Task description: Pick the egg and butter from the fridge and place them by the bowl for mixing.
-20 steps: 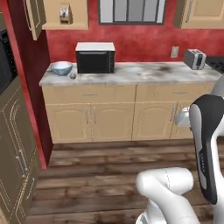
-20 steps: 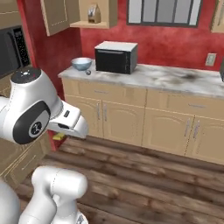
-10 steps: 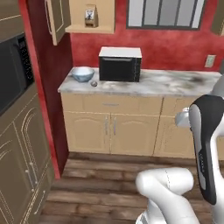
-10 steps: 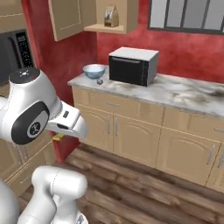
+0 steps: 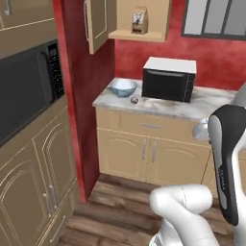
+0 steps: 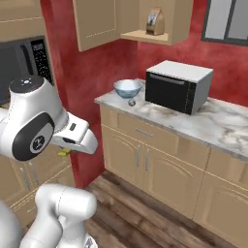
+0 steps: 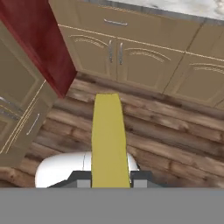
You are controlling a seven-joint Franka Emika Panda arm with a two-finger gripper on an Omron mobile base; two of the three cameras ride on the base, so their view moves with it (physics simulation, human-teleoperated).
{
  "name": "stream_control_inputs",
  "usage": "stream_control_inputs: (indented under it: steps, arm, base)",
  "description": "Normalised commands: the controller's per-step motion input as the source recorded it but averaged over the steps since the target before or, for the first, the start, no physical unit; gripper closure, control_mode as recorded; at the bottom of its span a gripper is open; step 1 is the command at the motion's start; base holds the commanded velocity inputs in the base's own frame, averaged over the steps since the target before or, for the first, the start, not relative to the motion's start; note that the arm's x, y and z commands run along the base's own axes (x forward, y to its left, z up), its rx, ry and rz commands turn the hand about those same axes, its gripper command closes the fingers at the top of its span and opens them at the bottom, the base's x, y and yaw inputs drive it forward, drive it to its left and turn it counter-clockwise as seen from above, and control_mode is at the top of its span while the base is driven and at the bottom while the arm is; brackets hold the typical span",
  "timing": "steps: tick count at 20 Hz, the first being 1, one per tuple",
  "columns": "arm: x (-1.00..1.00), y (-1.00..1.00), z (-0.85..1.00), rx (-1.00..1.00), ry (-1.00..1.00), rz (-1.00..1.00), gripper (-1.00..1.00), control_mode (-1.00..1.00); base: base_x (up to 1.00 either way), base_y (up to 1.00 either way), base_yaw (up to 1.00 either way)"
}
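Observation:
The butter [image 7: 108, 140], a thin yellow stick, juts out from between the fingertips of my gripper [image 7: 109, 177], which is shut on it above the wooden floor. A yellow bit of the butter [image 6: 63, 152] also peeks out under my arm. The bowl [image 5: 123, 87] [image 6: 128, 87], pale blue-grey with a white inside, stands at the left end of the marble counter [image 5: 192, 109]. The egg [image 5: 134, 100] [image 6: 131, 102], a small pale lump, lies on the counter just right of the bowl. The fridge is out of view.
A black microwave [image 5: 168, 79] [image 6: 178, 85] stands on the counter right of the bowl. A black built-in microwave [image 5: 29, 91] sits in the tall cabinet at the left, beside a red pillar [image 5: 79, 96]. An upper cabinet door [image 5: 98, 24] hangs open above the bowl.
The whole picture has shifted, so the base has moved: the counter with bowl and microwave looks nearer and the tall cabinet has come in at the left. The butter stays in the grip.

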Motion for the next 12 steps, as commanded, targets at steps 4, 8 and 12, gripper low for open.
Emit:
stream_control_inputs:
  steps: [4,8,12]
  arm:
    - [0.0,0.0,0.0,0.0,0.0,0.0,1.0,1.0]
    - [0.0,0.0,0.0,0.0,0.0,0.0,1.0,1.0]
    - [0.0,0.0,0.0,0.0,0.0,0.0,1.0,1.0]
  base:
    - [0.87,0.02,0.2]
    - [0.85,0.01,0.02]
    - [0.8,0.08,0.0]
